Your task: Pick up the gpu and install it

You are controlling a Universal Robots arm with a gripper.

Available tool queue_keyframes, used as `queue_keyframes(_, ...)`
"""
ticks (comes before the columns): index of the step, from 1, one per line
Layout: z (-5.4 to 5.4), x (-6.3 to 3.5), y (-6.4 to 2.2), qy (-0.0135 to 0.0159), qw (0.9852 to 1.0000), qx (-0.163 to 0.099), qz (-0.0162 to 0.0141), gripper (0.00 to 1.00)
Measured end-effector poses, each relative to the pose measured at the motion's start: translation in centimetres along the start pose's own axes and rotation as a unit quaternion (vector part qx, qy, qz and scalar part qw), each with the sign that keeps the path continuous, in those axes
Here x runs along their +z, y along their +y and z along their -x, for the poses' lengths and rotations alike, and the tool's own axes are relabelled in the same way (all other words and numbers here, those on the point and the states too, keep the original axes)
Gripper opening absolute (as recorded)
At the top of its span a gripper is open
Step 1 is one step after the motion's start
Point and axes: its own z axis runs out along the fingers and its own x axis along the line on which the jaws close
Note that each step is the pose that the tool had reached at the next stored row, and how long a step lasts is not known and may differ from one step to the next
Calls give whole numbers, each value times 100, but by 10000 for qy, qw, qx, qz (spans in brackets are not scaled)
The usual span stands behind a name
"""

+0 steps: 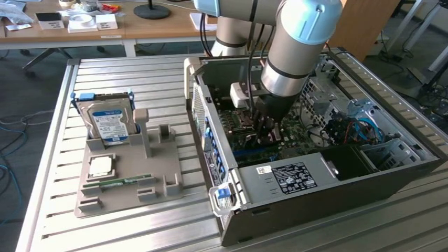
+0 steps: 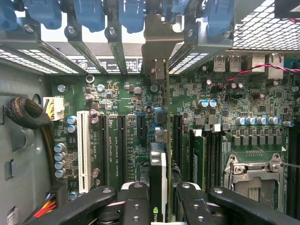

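My gripper (image 2: 161, 199) reaches down into the open computer case (image 1: 210, 105), over the green motherboard (image 2: 126, 93). It is shut on the gpu (image 2: 158, 171), a thin dark card seen edge-on between the two black fingers (image 2: 136, 204). The card's pale metal bracket (image 2: 157, 42) reaches the rear slot openings of the case. The card stands upright, in line with the black expansion slots (image 2: 121, 145); I cannot tell whether its lower edge sits in a slot. In the exterior view the gripper (image 1: 266, 128) is low inside the case, close to the board.
Blue latches (image 2: 93, 14) line the case's rear wall. A white slot (image 2: 83, 150), a black cable bundle (image 2: 26, 112) and the CPU socket (image 2: 255, 176) flank the card. Outside, a grey holder (image 1: 164, 186) on the slatted table carries a hard drive (image 1: 108, 123) and a green memory stick (image 1: 123, 182).
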Motion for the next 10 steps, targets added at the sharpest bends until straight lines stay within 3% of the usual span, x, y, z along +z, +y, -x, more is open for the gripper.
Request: queue_keyframes(10, 2, -24, -5, 4, 10000, 1, 0, 27)
